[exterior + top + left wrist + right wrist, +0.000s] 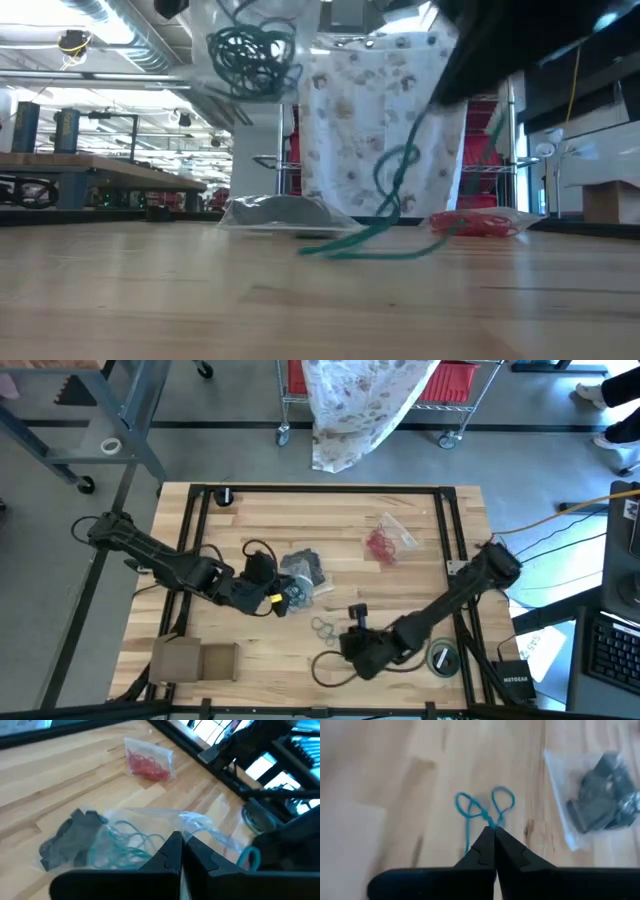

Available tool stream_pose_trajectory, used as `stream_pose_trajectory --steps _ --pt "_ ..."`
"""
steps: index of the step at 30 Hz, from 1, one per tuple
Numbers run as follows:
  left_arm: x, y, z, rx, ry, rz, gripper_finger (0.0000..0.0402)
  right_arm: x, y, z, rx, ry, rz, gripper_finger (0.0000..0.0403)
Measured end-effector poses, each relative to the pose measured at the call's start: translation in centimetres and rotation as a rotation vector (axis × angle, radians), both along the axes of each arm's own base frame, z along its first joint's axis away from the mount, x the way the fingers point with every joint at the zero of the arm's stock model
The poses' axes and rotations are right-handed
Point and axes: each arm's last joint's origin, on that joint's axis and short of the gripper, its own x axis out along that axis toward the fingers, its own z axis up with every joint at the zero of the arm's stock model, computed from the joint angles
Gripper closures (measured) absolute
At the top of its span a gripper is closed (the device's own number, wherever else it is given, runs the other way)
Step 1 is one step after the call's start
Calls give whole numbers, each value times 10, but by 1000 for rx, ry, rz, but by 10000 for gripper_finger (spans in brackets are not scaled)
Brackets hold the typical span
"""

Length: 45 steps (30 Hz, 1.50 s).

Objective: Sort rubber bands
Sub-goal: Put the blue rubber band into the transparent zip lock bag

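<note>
Right hand (491, 831) pinched tight on teal rubber bands (485, 807), loops dangling ahead of its tips. Left hand (181, 842) pressed together on clear bag (150, 827).

Both end effectors (181, 851) (492, 845) closed, left one higher over table.

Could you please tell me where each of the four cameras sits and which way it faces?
High: overhead, looking straight down on the wooden table; both arms show.
Low: table height, looking level across; teal rubber bands hang close.
Left wrist: past the shut left gripper at a clear bag of red bands.
Right wrist: past the right gripper, shut on teal bands.
Shared: the red-band bag shows in high and left wrist views.
</note>
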Motion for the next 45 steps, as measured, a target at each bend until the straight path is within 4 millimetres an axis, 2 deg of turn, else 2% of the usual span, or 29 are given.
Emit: stream_pose_trajectory --steps 5,11,18,23,27,31,38,45 --pt "15 -12 -24 3 58 6 401 -19 4 42 79 -113 43 402" --pt "37 -25 -52 -10 61 6 401 -29 -3 78 131 -261 26 402" --pt "61 -37 -82 -86 45 -23 402 -25 -2 101 85 -430 91 402" --pt "73 -39 -91 -183 14 -58 401 -19 -2 110 -24 -502 172 402" --pt "77 -39 -88 -228 -28 -80 401 -14 -8 109 -95 -489 211 402" --pt "80 -38 -79 -252 -85 -111 401 -4 -13 100 -57 -440 265 402" --pt "82 -43 -76 -299 -111 -176 402 8 -16 63 -174 -258 275 402" --pt "82 -45 -68 -319 -162 -190 401 19 -10 32 -181 -164 296 402"
